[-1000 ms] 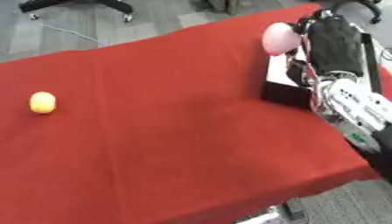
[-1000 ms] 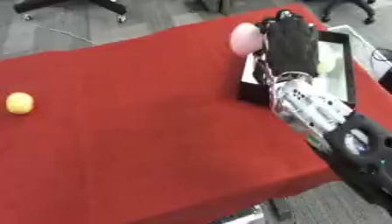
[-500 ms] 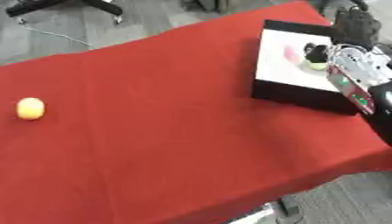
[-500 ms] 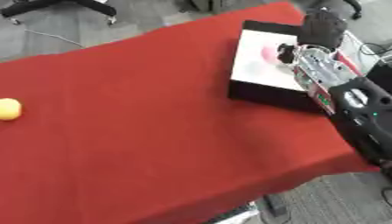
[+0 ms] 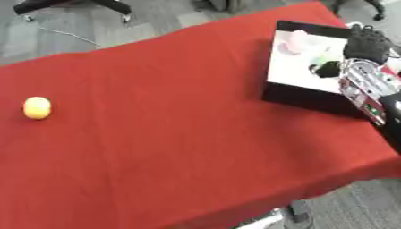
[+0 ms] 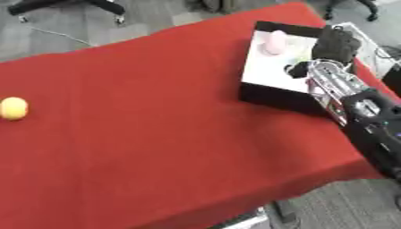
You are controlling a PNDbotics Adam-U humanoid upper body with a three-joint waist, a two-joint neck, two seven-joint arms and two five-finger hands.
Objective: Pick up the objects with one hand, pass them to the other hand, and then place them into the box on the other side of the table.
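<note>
A black box (image 5: 301, 96) with a white inside stands at the right end of the red table. A pale pink rounded object (image 6: 274, 41) lies in its far left corner, and something pale green (image 5: 322, 58) shows beside it. My right hand (image 6: 335, 44) hovers over the box's right side, open and holding nothing, apart from the pink object. A yellow ball (image 5: 37, 108) lies alone at the far left of the table. My left hand shows in neither view.
The red cloth (image 5: 172, 134) covers the whole table, whose front edge runs along the bottom right. Grey floor and the wheeled base of a chair (image 5: 74, 6) lie beyond the far edge.
A second ago my right hand carried the pink object above the box's edge. It has since let go, and the object now lies inside the box. The camera has also shifted.
</note>
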